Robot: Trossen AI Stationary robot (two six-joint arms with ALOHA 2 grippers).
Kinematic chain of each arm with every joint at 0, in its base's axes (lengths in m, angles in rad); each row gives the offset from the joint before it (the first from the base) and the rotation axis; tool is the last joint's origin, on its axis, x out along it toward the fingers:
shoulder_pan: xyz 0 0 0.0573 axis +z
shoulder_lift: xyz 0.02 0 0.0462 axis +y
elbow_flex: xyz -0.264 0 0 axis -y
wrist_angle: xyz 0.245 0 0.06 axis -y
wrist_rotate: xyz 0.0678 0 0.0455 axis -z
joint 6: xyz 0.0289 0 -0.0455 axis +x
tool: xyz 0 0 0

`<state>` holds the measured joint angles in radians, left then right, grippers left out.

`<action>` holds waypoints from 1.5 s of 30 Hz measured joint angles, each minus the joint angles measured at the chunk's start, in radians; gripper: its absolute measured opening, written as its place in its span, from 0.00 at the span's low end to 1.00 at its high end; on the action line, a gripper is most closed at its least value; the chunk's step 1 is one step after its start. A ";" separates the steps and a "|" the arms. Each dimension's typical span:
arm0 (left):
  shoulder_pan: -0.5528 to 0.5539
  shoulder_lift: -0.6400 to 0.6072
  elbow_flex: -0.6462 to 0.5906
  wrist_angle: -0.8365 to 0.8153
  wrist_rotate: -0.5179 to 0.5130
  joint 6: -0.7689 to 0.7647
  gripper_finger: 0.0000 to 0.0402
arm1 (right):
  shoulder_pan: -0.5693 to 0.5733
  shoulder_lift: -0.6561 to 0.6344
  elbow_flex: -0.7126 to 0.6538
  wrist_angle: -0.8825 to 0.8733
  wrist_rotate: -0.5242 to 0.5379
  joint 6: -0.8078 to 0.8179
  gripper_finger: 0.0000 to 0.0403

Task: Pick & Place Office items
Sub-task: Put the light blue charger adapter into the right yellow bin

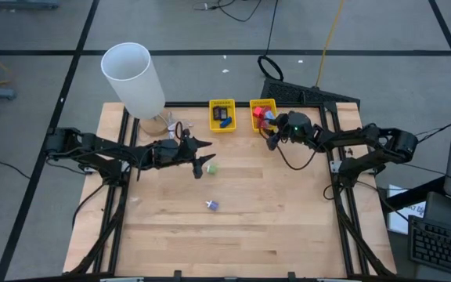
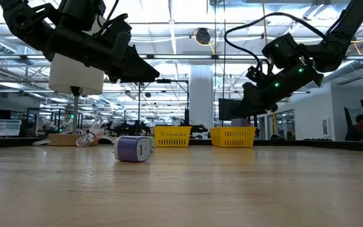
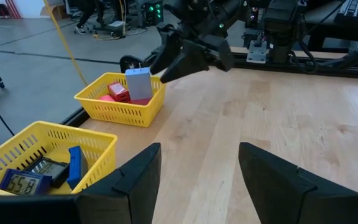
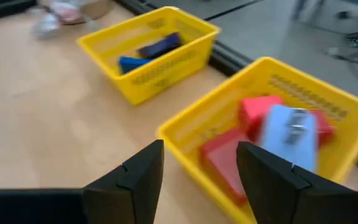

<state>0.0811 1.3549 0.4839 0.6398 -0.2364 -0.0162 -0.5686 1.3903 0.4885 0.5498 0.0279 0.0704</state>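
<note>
- The right gripper (image 1: 271, 130) hangs over the right-hand yellow basket (image 1: 255, 104) at the table's far edge; its fingers (image 4: 129, 180) stand apart with nothing between them.
- Just ahead of those fingers, inside that basket, a light blue block (image 4: 289, 140) with a metal part on top lies on the red items (image 4: 224, 163) (it appears blurred, so whether it is resting or falling is hard to say).
- The left gripper (image 1: 202, 156) sits above the table's middle-left, fingers (image 3: 128, 186) spread and empty.
- A small green item (image 1: 212, 167) lies on the wood just beside the left gripper's tips.
- A small purple-blue item (image 1: 212, 205) lies alone nearer the front edge, well apart from both grippers; the low view shows it as a rounded lavender block (image 2: 133, 149).
- The left-hand yellow basket (image 1: 212, 104) holds a blue item (image 3: 74, 165) and a black rectangular one with a digit display (image 3: 22, 182).
- A tall white cylinder (image 1: 134, 78) stands at the table's far left corner.
</note>
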 joint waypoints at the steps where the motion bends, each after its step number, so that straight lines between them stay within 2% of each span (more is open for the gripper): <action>1: 0.000 0.000 0.000 0.000 0.000 0.000 0.54 | 0.000 0.000 0.000 0.002 -0.009 -0.003 0.47; 4: 0.000 0.000 0.000 0.000 0.000 -0.005 0.54 | 0.001 0.000 0.000 0.015 0.018 -0.021 0.46; 8: 0.000 0.000 0.000 0.000 0.000 -0.007 0.54 | -0.001 0.000 0.000 0.039 0.216 -0.029 0.47; 10: 0.000 0.000 0.000 0.000 0.000 -0.011 0.54 | -0.002 0.000 0.000 0.056 0.279 -0.041 0.47; 17: 0.000 0.000 0.000 -0.010 0.000 -0.019 0.54 | -0.025 0.000 0.000 0.083 0.368 -0.053 0.50; 23: 0.000 0.000 0.000 -0.010 0.000 -0.019 0.54 | -0.095 0.000 0.000 0.047 0.361 -0.048 0.49; 27: 0.000 0.000 0.000 -0.009 0.000 -0.019 0.54 | -0.120 0.005 0.000 0.037 0.259 -0.046 0.48; 32: 0.000 0.000 0.000 -0.008 0.000 -0.019 0.54 | -0.122 0.053 0.000 0.087 0.174 -0.053 0.48; 38: 0.000 0.000 0.000 -0.007 0.000 -0.019 0.54 | -0.111 0.133 0.002 0.177 0.127 -0.053 0.48; 45: 0.000 0.000 0.000 -0.007 -0.001 -0.019 0.54 | -0.078 0.141 0.000 0.238 0.038 -0.083 0.47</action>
<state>0.0814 1.3552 0.4839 0.6331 -0.2371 -0.0352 -0.6469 1.5315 0.4885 0.7874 0.0658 -0.0122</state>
